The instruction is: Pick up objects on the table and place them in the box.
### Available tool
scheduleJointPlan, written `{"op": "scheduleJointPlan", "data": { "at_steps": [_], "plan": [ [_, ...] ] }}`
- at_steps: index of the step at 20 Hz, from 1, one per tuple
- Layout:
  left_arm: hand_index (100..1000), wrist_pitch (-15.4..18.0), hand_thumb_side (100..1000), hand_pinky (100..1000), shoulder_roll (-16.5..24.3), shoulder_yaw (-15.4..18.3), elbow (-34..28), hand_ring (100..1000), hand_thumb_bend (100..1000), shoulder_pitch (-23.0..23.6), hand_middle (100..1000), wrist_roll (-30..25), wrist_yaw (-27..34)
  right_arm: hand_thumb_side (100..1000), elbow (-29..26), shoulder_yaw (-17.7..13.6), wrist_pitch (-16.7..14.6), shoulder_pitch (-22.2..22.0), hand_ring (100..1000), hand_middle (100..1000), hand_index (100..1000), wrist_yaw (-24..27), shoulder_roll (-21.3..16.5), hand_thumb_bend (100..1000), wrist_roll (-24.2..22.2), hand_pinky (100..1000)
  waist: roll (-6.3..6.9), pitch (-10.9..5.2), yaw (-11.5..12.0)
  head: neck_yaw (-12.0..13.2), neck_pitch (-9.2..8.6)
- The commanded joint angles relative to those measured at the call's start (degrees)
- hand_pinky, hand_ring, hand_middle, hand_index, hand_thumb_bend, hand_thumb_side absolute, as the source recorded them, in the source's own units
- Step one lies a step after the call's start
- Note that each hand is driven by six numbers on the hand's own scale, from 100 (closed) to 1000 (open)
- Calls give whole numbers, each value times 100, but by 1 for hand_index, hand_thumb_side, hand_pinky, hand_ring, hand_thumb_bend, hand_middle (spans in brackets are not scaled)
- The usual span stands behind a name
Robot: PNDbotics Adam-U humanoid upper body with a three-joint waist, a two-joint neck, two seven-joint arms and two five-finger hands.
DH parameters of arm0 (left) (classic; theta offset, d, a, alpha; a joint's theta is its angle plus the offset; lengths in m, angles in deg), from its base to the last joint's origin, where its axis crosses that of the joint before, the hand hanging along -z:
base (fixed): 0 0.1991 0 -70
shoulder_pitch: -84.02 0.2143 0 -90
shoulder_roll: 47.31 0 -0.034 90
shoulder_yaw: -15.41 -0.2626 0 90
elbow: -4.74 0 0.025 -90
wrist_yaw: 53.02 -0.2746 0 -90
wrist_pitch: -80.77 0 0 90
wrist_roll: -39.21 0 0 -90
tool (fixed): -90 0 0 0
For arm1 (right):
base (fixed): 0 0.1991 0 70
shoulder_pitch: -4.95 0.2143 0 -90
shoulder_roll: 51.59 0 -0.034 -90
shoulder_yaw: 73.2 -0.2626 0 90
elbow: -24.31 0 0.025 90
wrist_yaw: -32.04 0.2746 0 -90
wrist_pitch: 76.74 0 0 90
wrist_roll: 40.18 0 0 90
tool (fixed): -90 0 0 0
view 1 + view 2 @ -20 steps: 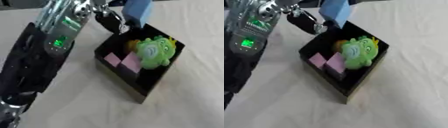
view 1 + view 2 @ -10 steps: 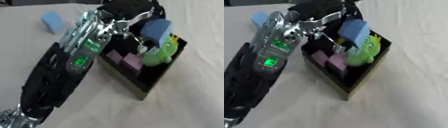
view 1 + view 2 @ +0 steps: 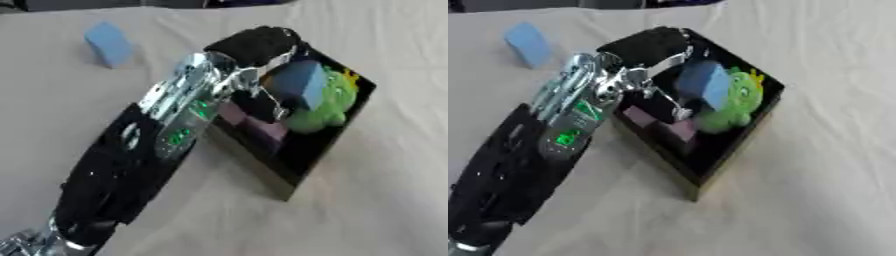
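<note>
I have the left hand [image 3: 262, 47] out over the black box [image 3: 293, 165], the arm reaching in from the lower left of my view and crossing the box's near-left wall. Its fingers [image 3: 677, 112] are open, letting go of a blue block [image 3: 297, 85], which I see dropping into the box, just beside and partly in front of the green plush toy [image 3: 328, 107]. Whether the block touches the toy or is only in front of it I cannot tell from either eye. The toy lies inside the box toward its far-right side, with a bit of yellow showing at its top edge. Below the hand, on the box floor, I can make out pinkish-purple blocks [image 3: 262, 127], set side by side toward the near-left part of the box, partly hidden by the wrist. The box sits askew on the table [image 3: 376, 210], one corner pointing toward me, on a light cloth-like surface. A second blue block [image 3: 108, 44] stands on the table well apart from the box, up toward the far left, touching nothing else. The forearm shows green lights [image 3: 563, 137] on its silver section, and the black upper part of the arm fills the lower-left corner. I see no sign of my right hand in either view.
</note>
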Motion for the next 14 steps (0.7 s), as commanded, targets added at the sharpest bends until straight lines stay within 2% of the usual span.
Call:
{"op": "scheduleJointPlan", "data": {
  "at_steps": [1, 2, 4, 7, 9, 14],
  "plan": [
    [956, 111, 475, 951, 44, 19, -61, 922, 612, -81, 865, -168, -301, 557, -81, -80, -15, 12, 809, 559, 759, 5, -162, 100, 6, 874, -87, -242, -5, -21, -4],
    [960, 149, 556, 959, 83, 48, -125, 931, 623, -86, 871, -194, -367, 558, -81, -82, -15, 9, 809, 559, 759, 7, -163, 100, 7, 874, -85, -248, -3, -28, -4],
    [966, 237, 609, 967, 231, 142, -360, 941, 652, -115, 879, -261, -480, 558, -81, -93, -18, -11, 808, 559, 759, 5, -172, 100, 17, 874, -78, -261, 7, -69, 5],
    [968, 334, 601, 972, 479, 338, -696, 959, 683, -215, 887, -421, -681, 559, -81, -103, -17, -39, 808, 559, 759, 4, -184, 100, 36, 874, -65, -293, 30, -136, 37],
    [968, 366, 587, 968, 612, 461, -827, 960, 672, -285, 886, -509, -678, 558, -81, -99, -13, -35, 807, 559, 759, 17, -189, 100, 37, 874, -64, -316, 44, -166, 46],
    [969, 390, 556, 964, 882, 743, -1005, 958, 608, -451, 884, -632, -148, 557, -81, -109, -25, -49, 805, 559, 759, 40, -214, 100, 48, 873, -72, -362, 68, -216, 75]
  ]
}}
